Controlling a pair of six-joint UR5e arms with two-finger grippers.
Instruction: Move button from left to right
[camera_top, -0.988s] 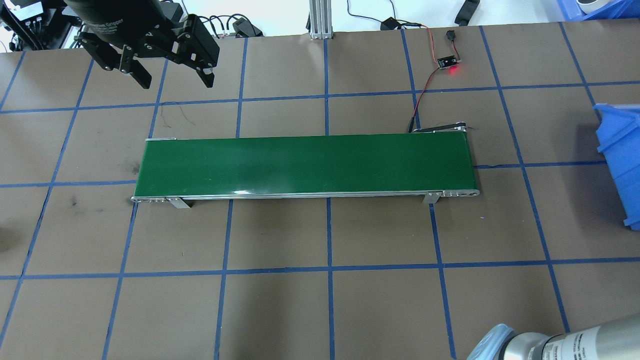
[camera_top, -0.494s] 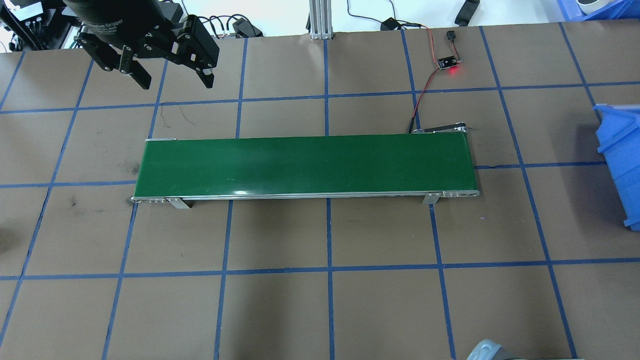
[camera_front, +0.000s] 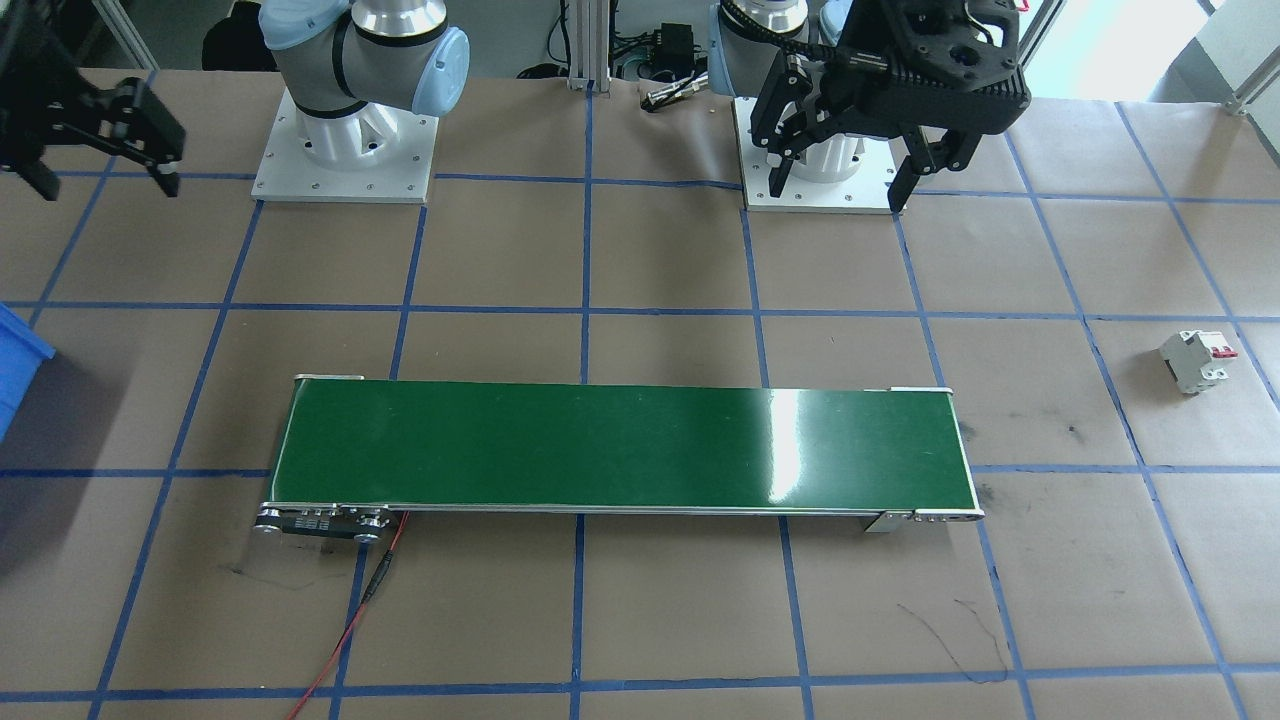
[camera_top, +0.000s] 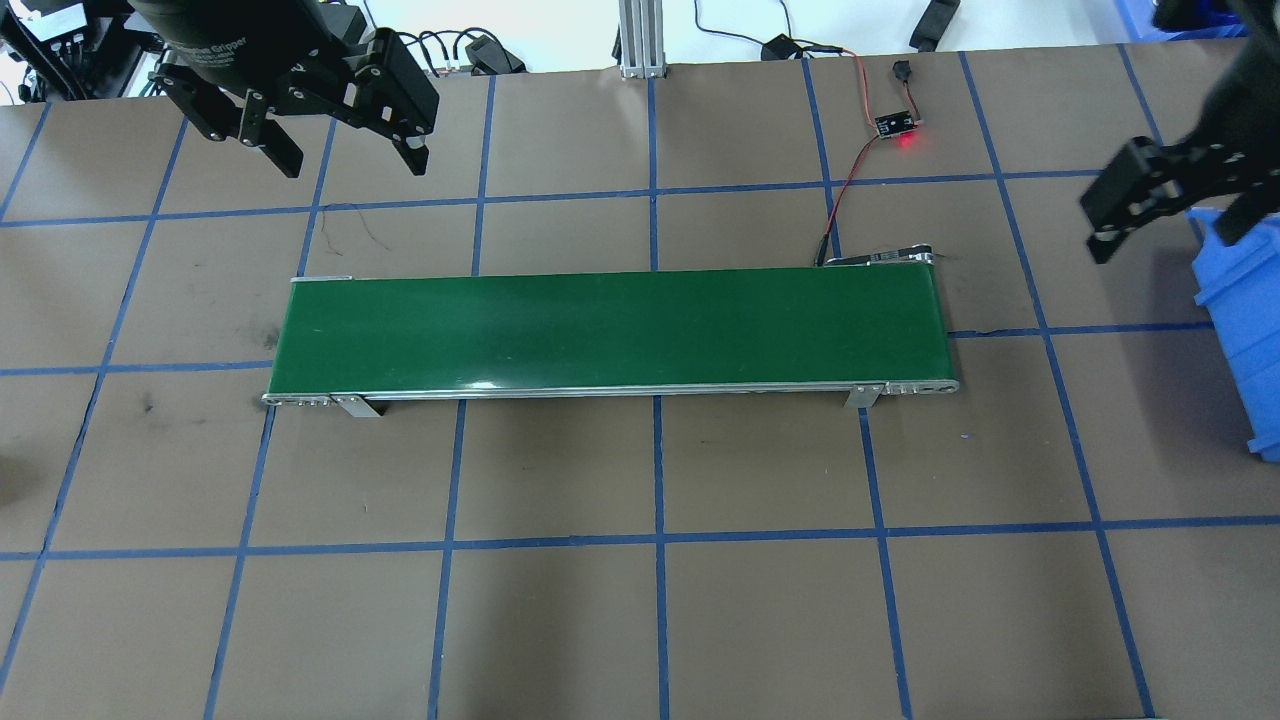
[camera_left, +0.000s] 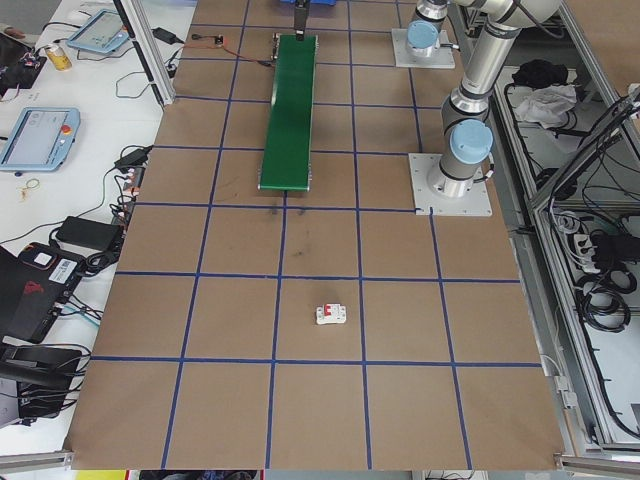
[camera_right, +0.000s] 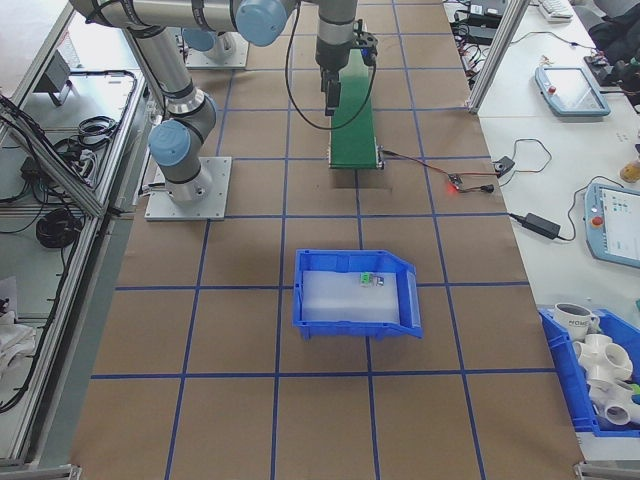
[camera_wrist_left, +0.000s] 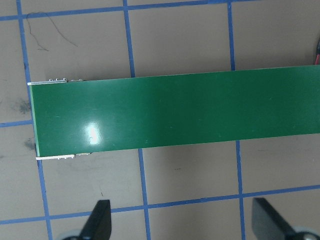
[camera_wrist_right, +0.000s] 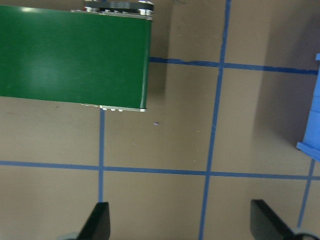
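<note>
Only the right-side view shows the button (camera_right: 368, 279), tiny, green-capped, inside the blue bin (camera_right: 310, 310) at its 1 o'clock corner. Left claw (camera_top: 345, 165) and right claw (camera_wrist_right: 182, 220) both spread, empty, above the table (camera_top: 640, 600).

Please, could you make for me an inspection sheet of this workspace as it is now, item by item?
Surface: table covered with brown paper and a blue tape grid; some dark scuffs.
Job's things: button, a tiny green-topped piece, lies inside the blue bin on the robot's right; too small to tell more. Green conveyor belt carries nothing.
Clutter: circuit breaker lies alone on the robot's left side.
Claws: left claw open, empty, raised, apart from the belt; right claw open, empty, near the bin.
Cables: red-black wire runs from the belt's right end to a small board with a red light.
Surroundings: teach pendant on a side bench.
</note>
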